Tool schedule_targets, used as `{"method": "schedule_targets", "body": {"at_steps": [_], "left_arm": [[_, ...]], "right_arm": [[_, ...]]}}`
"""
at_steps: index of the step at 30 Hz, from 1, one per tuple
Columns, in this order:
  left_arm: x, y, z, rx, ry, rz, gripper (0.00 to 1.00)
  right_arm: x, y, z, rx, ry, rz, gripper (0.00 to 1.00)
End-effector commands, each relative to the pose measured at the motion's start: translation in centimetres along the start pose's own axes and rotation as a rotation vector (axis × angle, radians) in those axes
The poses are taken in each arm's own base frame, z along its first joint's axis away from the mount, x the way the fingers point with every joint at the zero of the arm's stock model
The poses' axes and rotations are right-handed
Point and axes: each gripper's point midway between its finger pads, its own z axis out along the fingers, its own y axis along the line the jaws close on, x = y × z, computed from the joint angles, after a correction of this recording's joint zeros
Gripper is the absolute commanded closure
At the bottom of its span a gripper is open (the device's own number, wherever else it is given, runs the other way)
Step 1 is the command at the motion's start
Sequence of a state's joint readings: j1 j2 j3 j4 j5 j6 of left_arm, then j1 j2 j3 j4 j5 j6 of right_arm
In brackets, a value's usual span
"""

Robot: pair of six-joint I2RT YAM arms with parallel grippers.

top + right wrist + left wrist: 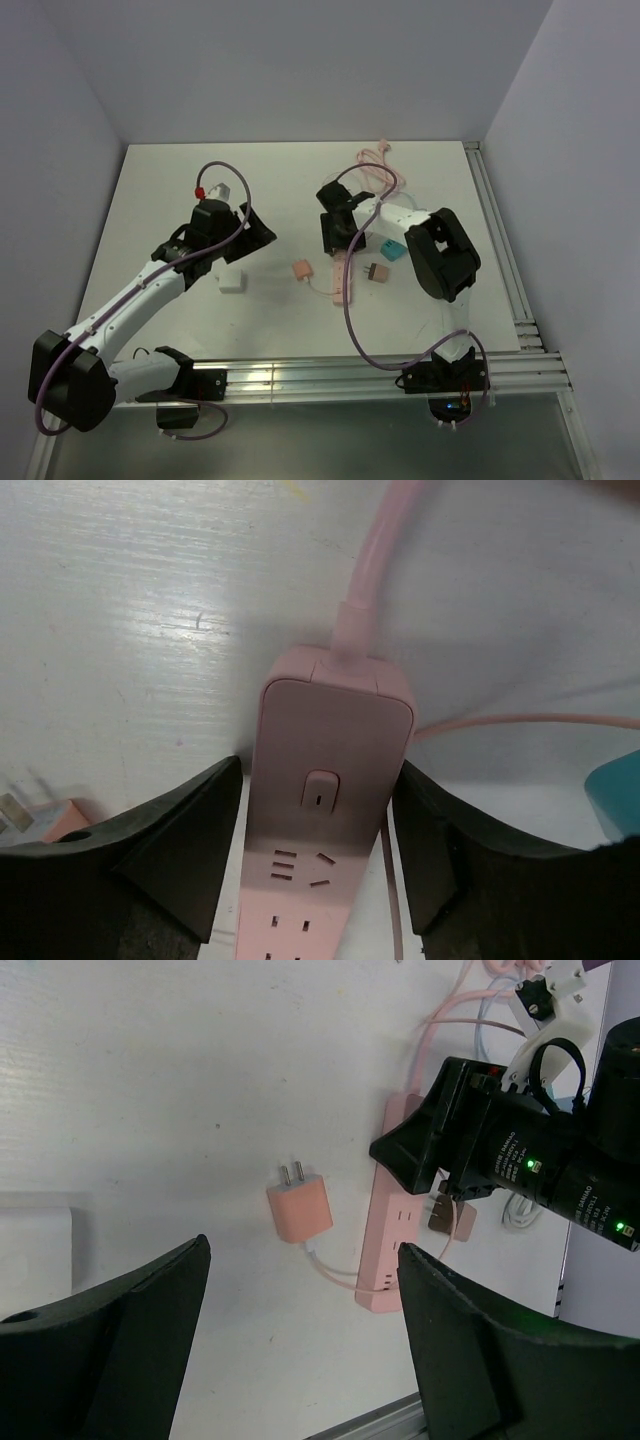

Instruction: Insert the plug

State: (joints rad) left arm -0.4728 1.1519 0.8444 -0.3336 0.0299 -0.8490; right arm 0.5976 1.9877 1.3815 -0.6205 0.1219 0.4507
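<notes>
Two robot arms work over a white worktop (150,200) where a pink strip (325,740) lies flat, sockets up, its thick pink cord running off its far end. The right hand (318,770) is down over the strip's switch end, a black finger (180,850) beside each long side, closing on the strip. The plug (299,1210), a small pink cube with two metal prongs, lies loose on the worktop just left of the strip. Its prongs point away from the arms' bases, and a thin pale cable loops from its near end toward the strip. It is not in any socket. The left hand (302,1260) hangs above the worktop to the left of the strip, fingers wide apart and holding nothing, with the plug showing between them from the wrist camera. A brown plug (376,272) rests just right of the strip, and a teal block (390,250) lies beside it, a little farther from the bases. A white block (232,281) sits well left of the strip, near the left arm.
</notes>
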Motion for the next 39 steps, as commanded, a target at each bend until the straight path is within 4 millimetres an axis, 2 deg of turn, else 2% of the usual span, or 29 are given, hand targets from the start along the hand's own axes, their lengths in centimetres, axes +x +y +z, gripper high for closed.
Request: {"method": "schedule_targets", "body": {"at_steps": [1,5,6,8,10,12,13,14,16,17,19,21,23,26,27,30,33,37,39], "left_arm": [[-0.6,-0.5,-0.8,0.039,-0.034,0.037,0.19],[-0.4,-0.6,-0.9,0.046,-0.030,0.031,0.20],[-0.4,-0.5,-0.9,0.041,-0.030,0.029,0.20],[-0.5,-0.2,-1.0,0.030,-0.035,0.025,0.19],[-0.4,0.0,-1.0,0.022,-0.037,0.023,0.19],[-0.3,0.2,-1.1,0.018,-0.039,0.021,0.19],[-0.3,0.2,-1.2,0.021,-0.042,0.020,0.19],[-0.2,0.2,-1.1,0.022,-0.039,0.018,0.19],[-0.1,0.4,-0.9,0.018,-0.035,0.018,0.18],[0.1,0.6,-0.7,0.008,-0.027,0.015,0.18],[0.3,0.6,-0.4,0.003,-0.014,0.010,0.17],[0.6,0.6,0.0,0.007,0.003,0.010,0.16],[0.7,0.6,0.3,0.009,0.010,0.009,0.16],[0.8,0.6,0.4,0.016,0.010,0.009,0.16],[0.8,0.6,0.4,0.017,0.011,0.012,0.16],[1.0,0.6,0.5,0.015,0.019,0.014,0.16],[1.2,0.6,0.6,0.023,0.026,0.014,0.17],[1.4,0.3,0.4,0.036,0.042,0.022,0.20],[1.5,0.1,0.2,0.054,0.052,0.032,0.24]], "right_arm": [[-1.4,3.1,-0.8,-0.076,-0.063,-0.048,0.36],[-1.8,6.6,-1.8,-0.137,-0.110,-0.166,0.52],[-1.4,7.7,-2.1,-0.145,-0.121,-0.220,0.63],[-1.6,9.1,-2.7,-0.156,-0.143,-0.262,0.66],[-1.4,10.2,-3.3,-0.173,-0.152,-0.286,0.65],[-1.4,9.9,-3.6,-0.167,-0.160,-0.270,0.45],[-2.1,9.0,-4.2,-0.129,-0.190,-0.250,0.35],[-1.8,8.2,-4.1,-0.107,-0.185,-0.235,0.17],[-2.4,6.5,-5.1,-0.097,-0.202,-0.184,0.10],[-1.8,5.4,-4.8,-0.081,-0.187,-0.169,0.07],[-2.2,4.0,-5.9,-0.085,-0.204,-0.135,0.06],[-1.4,2.5,-5.8,-0.083,-0.180,-0.121,0.05],[-0.8,2.1,-6.7,-0.103,-0.177,-0.121,0.08],[0.6,3.4,-7.9,-0.212,-0.149,-0.136,0.13],[1.2,4.4,-8.4,-0.272,-0.130,-0.140,0.15],[1.8,5.6,-9.2,-0.347,-0.117,-0.131,0.20],[2.3,6.7,-9.1,-0.407,-0.083,-0.119,0.25],[2.9,7.4,-8.0,-0.417,-0.027,-0.100,0.32],[3.0,7.8,-8.0,-0.429,-0.018,-0.095,0.42]]}}
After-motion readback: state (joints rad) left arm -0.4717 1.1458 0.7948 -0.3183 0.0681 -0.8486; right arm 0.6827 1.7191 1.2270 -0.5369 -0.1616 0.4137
